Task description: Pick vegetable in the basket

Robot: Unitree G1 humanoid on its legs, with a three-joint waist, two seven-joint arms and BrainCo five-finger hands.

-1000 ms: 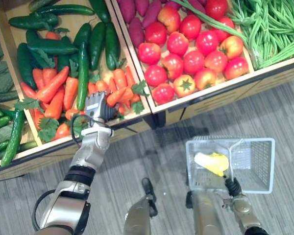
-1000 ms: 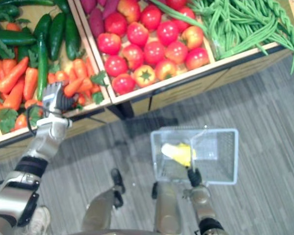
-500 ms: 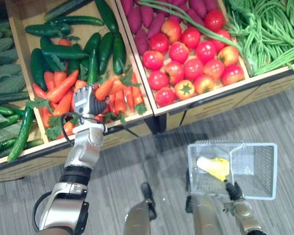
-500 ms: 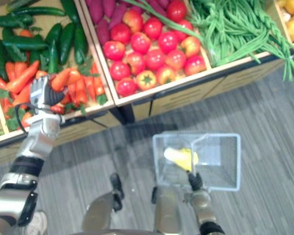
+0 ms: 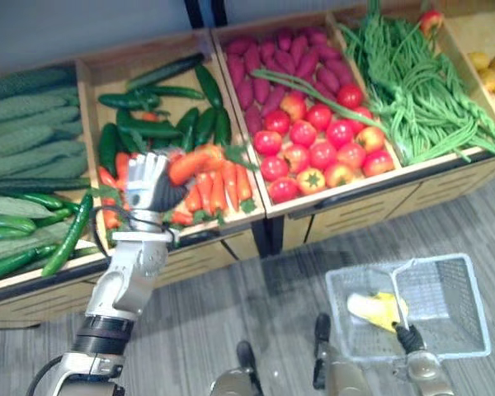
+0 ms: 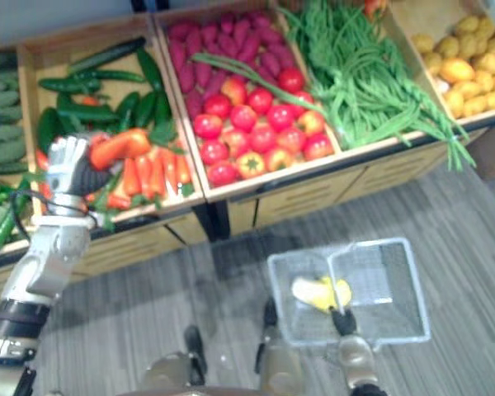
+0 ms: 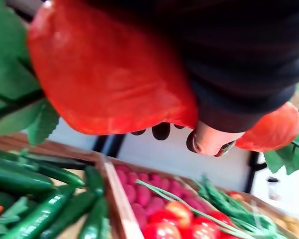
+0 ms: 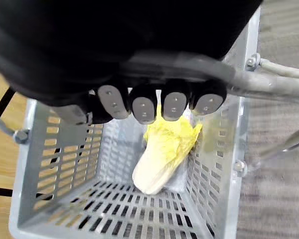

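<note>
The left hand (image 5: 148, 183) has its fingers curled round two long orange carrots (image 5: 196, 161), held above the wooden crate (image 5: 219, 244). The carrots must still go into the grey plastic basket (image 5: 441, 301). The right hand (image 8: 154, 102) grips this basket by the handle with curled fingers, and a pale yellow cabbage (image 5: 378, 307) already lies inside.

Left hand (image 7: 249, 55) fingers (image 7: 209, 142) clasp two carrots (image 7: 109, 74), cucumbers (image 7: 25, 181) beyond.

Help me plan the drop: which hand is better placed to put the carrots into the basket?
Left. The left hand holds the lifted carrots; the right hand is curled round the handle of the basket.
</note>
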